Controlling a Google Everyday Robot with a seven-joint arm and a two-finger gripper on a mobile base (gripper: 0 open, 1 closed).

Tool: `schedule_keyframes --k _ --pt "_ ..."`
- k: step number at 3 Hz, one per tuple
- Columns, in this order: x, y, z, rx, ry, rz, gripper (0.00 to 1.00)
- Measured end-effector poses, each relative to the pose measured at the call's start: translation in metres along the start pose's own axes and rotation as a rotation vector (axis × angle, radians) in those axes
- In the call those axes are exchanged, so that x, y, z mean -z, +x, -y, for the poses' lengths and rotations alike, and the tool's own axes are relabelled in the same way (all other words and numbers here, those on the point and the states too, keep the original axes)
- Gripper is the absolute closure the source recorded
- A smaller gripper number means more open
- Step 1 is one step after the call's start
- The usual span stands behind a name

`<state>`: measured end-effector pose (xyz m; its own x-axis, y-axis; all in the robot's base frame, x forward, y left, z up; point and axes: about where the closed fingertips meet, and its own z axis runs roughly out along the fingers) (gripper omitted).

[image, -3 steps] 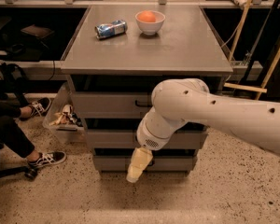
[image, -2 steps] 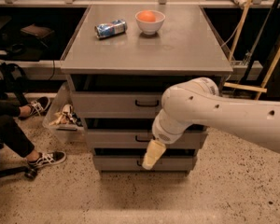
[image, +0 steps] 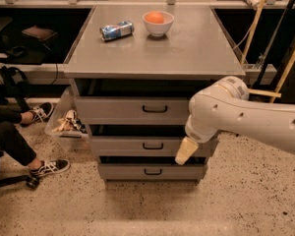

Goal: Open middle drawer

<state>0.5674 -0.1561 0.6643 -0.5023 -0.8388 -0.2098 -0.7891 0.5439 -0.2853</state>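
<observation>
The middle drawer (image: 132,145) is the second of three grey drawers in the cabinet, with a small black bar handle (image: 153,146) at its centre. It stands slightly out from the cabinet, with a dark gap above its front. My gripper (image: 186,151) hangs from the white arm in front of the right end of that drawer front, right of the handle. Only its cream-coloured tip shows.
On the grey cabinet top (image: 196,48) stand a white bowl with an orange (image: 158,22) and a lying blue can (image: 116,30). A seated person's legs and black sneakers (image: 48,168) are at the left, beside a clear bin of clutter (image: 66,123). Wooden poles (image: 253,21) lean at the right.
The arm has swung to the right and a little upward, from in front of the cabinet's centre to its right side. The camera view has not changed.
</observation>
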Motion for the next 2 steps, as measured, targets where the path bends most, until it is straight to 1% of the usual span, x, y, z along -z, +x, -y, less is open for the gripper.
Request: schedule_keyframes --k 1,2 --pt "-0.001 0.003 0.001 0.020 -0.015 -0.002 0.00" --pt "0.001 0.030 0.018 0.073 -0.036 -0.050 0.00"
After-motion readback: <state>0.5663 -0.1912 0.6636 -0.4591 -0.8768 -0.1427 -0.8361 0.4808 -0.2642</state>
